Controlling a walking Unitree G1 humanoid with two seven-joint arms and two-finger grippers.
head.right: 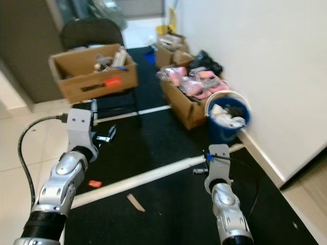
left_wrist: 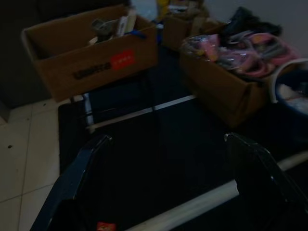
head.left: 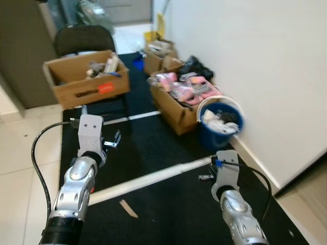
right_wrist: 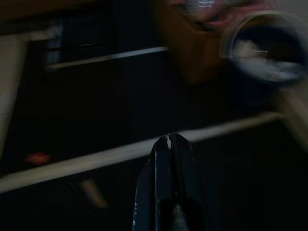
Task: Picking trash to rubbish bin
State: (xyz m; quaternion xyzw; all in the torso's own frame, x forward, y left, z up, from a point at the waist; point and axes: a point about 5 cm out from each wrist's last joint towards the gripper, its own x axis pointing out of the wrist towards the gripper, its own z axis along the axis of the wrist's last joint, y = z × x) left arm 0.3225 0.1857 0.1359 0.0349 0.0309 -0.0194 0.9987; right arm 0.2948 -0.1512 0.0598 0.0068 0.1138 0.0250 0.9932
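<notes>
I hold the left gripper (left_wrist: 163, 192) spread wide and empty; the right gripper (right_wrist: 169, 144) is pressed closed on nothing. Trash: a red scrap (head.right: 94, 182) just right of my left arm and a brown sliver (head.right: 135, 202) on the black mat (head.left: 153, 148). The blue bin (head.left: 220, 122) stands at 2 o'clock by the wall. Risk: the flat scrap may slip between the fingers, and the cardboard boxes (head.left: 87, 77) crowd my approach.
</notes>
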